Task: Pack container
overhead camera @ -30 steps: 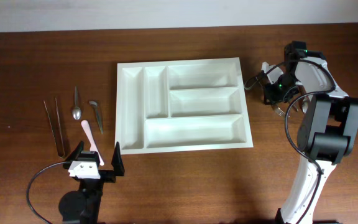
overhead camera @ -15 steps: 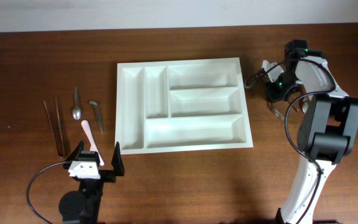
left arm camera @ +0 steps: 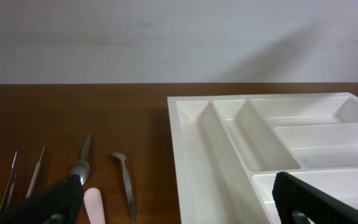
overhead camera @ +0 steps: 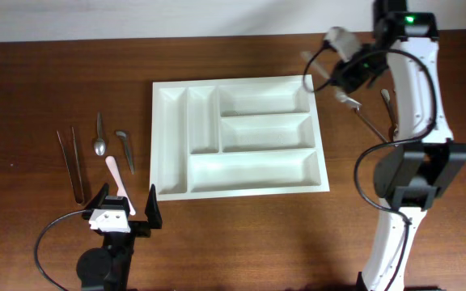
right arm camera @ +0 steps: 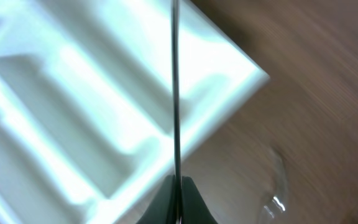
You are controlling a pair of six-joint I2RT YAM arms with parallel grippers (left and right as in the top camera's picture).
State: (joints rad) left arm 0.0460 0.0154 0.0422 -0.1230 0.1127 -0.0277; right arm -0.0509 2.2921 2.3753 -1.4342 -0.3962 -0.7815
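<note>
I am holding the right hand [right arm camera: 178, 202] clenched on a thin metal utensil [right arm camera: 175, 93]. The piece is seen edge-on in the right wrist view, so I cannot tell which kind of cutlery it is. It is lying crosswise in the fingertips, which is letting me sight its line against the compartments below. The container [overhead camera: 249, 168] is lying flat in the middle of the worktop [overhead camera: 39, 81], all five compartments empty. The right hand is hovering above its far right corner, clear of the rim, presumably so that the utensil does not catch the wall when going in. A blurred, shiny piece [right arm camera: 277, 186] is lying on the wood just beside that corner.

I am resting the left hand [overhead camera: 128, 198] released, jaws wide, near the container's front left corner. Beside it are waiting a spoon [overhead camera: 99, 137], a small curved tool [overhead camera: 125, 150], a pale-handled piece [overhead camera: 115, 176] and a pair of thin tongs [overhead camera: 69, 162]. I am judging the packing as only beginning, with the first piece not yet placed
</note>
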